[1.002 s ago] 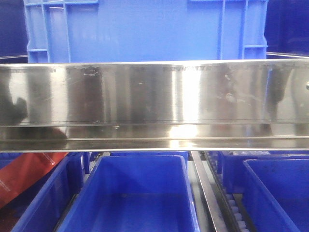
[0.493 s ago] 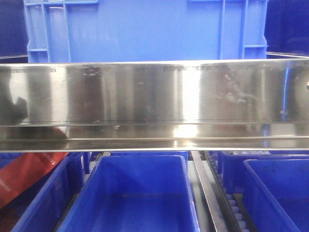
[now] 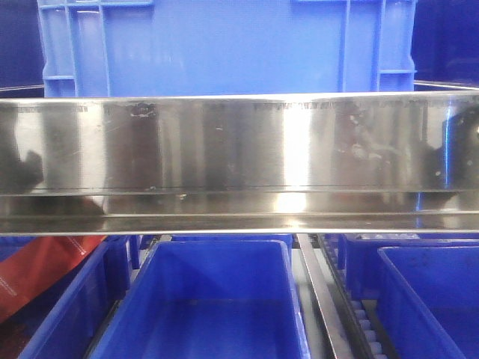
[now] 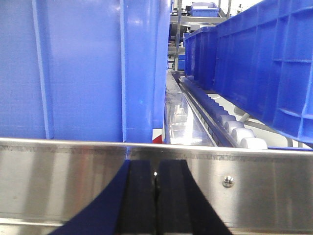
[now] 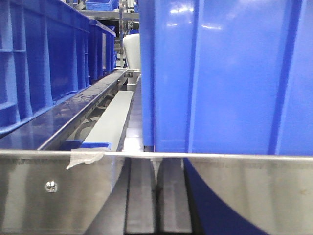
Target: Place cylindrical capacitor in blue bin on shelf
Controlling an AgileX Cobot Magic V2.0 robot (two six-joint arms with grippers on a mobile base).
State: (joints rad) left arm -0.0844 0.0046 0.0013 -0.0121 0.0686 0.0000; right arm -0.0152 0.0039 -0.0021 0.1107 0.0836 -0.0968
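Observation:
The cylindrical capacitor is out of view in every frame. The shelf (image 3: 239, 149) fills the front view with its shiny steel front rail. A large blue bin (image 3: 224, 45) stands on the tier above the rail, and an open blue bin (image 3: 217, 299) sits below it. My left gripper (image 4: 155, 178) is shut, its dark fingers pressed together just in front of the rail (image 4: 58, 171), with a blue bin wall (image 4: 78, 68) behind. My right gripper (image 5: 156, 193) is also shut before the rail (image 5: 234, 196), below another blue bin wall (image 5: 225, 73). Nothing shows between either pair of fingers.
More blue bins (image 3: 434, 292) sit on the lower tier at the right, and a red package (image 3: 37, 273) lies at lower left. A roller track (image 4: 230, 129) runs beside blue bins (image 4: 264, 63). Blue bins (image 5: 44, 58) line the left of the right wrist view. Tape (image 5: 85, 156) hangs on the rail.
A dark reflection at the right end of the steel rail has shifted slightly rightward. The bins and the rail itself have not moved.

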